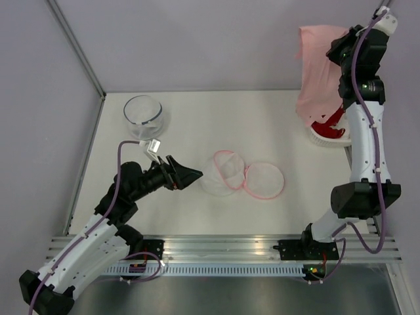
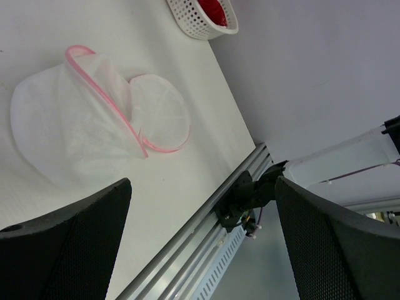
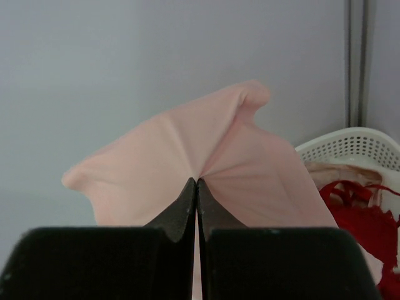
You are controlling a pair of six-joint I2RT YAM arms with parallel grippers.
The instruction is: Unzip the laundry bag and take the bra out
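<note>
The left arm's fingers (image 1: 189,176) stand spread wide and empty, just left of the round white mesh laundry bag (image 1: 226,172) with pink zipper rim, which lies unzipped and splayed mid-counter (image 1: 275,125). Farther right, the right arm's fingers (image 3: 186,209) pinch tight on the limp pale pink fabric bra (image 1: 318,72), raised over a white plastic lattice basket (image 1: 326,138) holding a red garment (image 1: 333,121).

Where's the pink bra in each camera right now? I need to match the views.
Top external: the bra hangs at upper right, its lower end at the white basket.
Left wrist: not in view.
Right wrist: centre of frame, pinched in the shut right hand.
Shared landmark: the white basket holding a red garment, seen in all three views.
</note>
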